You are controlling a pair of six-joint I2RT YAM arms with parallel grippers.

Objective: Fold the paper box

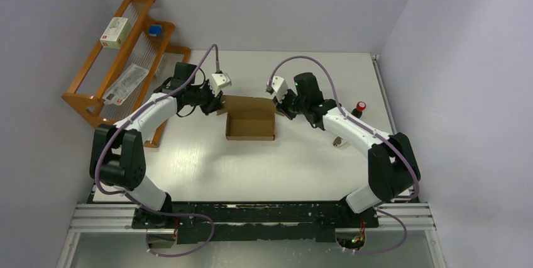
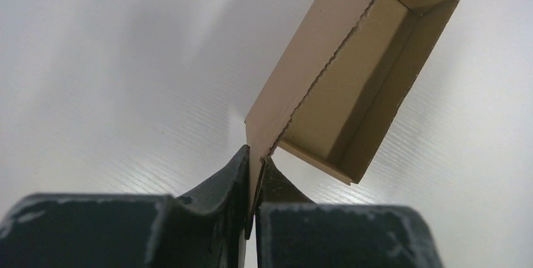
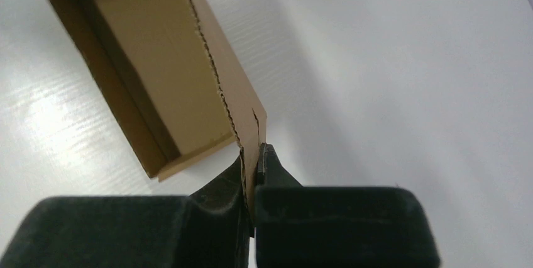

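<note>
The paper box [image 1: 250, 119] is brown corrugated cardboard, formed into an open tray with a lid flap at its far side, in the middle of the white table. My left gripper [image 1: 219, 106] is shut on the flap's left corner. In the left wrist view the cardboard flap [image 2: 314, 54] runs into the pinch of my left gripper [image 2: 256, 161]. My right gripper [image 1: 278, 107] is shut on the flap's right corner. In the right wrist view the flap [image 3: 236, 85] is clamped in my right gripper [image 3: 252, 158], and the tray's inside [image 3: 157, 73] shows.
A wooden rack [image 1: 129, 54] stands at the far left with a small white labelled box [image 1: 116, 31], a blue item [image 1: 154, 29] and a packet [image 1: 126, 83]. A red-topped object [image 1: 361, 106] and a small metal piece [image 1: 339, 141] lie at the right.
</note>
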